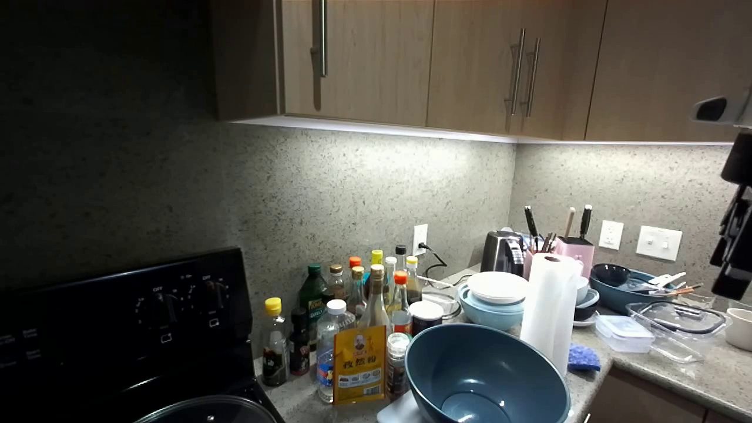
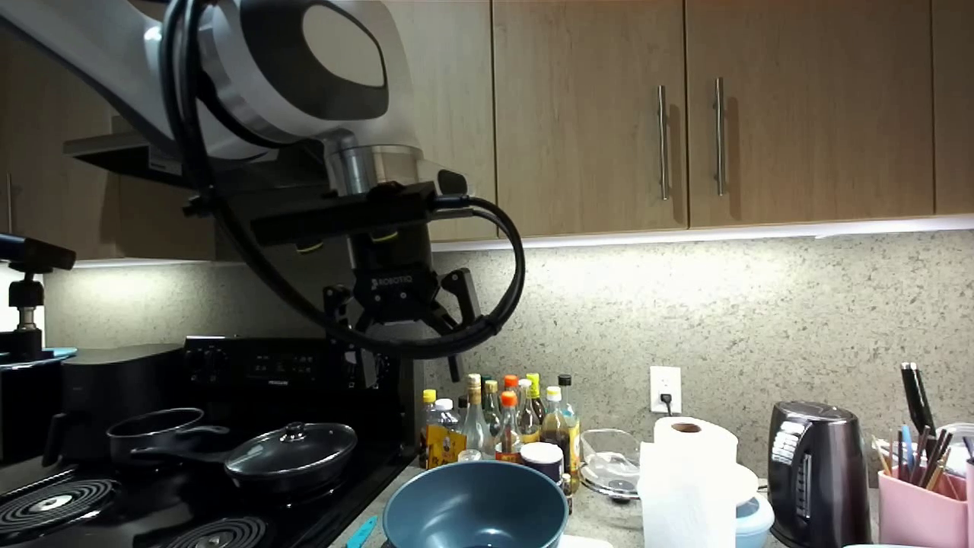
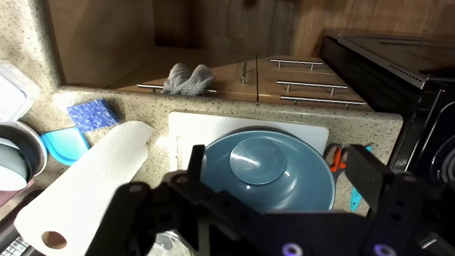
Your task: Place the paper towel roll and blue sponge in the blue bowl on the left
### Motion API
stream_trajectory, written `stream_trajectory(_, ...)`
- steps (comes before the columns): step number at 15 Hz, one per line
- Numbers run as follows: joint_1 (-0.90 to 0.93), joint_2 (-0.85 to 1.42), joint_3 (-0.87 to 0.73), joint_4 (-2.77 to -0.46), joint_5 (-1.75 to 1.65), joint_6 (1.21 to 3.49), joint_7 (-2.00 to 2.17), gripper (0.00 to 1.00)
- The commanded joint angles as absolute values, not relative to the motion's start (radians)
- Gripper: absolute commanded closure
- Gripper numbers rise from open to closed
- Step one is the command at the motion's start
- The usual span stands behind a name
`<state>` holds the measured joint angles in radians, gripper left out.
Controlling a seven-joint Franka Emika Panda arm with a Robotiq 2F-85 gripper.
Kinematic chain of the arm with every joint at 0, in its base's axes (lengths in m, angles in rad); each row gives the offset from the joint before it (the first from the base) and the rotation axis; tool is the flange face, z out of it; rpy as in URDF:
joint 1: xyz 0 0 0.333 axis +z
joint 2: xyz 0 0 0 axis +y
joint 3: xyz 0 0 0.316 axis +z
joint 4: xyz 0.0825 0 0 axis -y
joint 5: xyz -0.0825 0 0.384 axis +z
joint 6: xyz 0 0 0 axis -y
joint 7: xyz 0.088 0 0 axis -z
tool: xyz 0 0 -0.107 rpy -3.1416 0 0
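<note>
The large blue bowl [image 1: 487,367] shows in both exterior views [image 2: 475,506] and sits on a white board in the wrist view [image 3: 263,160]; its inside looks empty. The white paper towel roll [image 1: 546,317] stands upright on the counter beside the bowl, also in an exterior view [image 2: 689,487] and the wrist view [image 3: 85,188]. The blue sponge [image 1: 583,357] lies near the roll's base by the counter edge, also in the wrist view [image 3: 92,115]. My gripper [image 2: 412,369] is open with nothing between its fingers, high above the bowl; in the wrist view [image 3: 277,156] its fingers frame the bowl.
Several bottles [image 1: 376,299] stand behind the bowl. Pale stacked bowls [image 1: 496,305] and a kettle [image 2: 818,472] are beyond the roll. Scissors [image 3: 336,161] lie beside the bowl. The stove with a lidded pan [image 2: 293,457] is on the bowl's other side. Cabinets [image 2: 590,114] hang above.
</note>
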<state>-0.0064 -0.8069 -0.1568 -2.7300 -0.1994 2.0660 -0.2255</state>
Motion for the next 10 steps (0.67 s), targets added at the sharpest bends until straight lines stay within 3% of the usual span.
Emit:
stream_trajectory(1, -0.004, -0.75, -0.219, -2.674, -0.167, 2.048, -0.333, 0.0)
stream_trajectory(10, 0.032, -0.515, -0.261, -2.471, -0.078, 2.031, -0.385, 0.0)
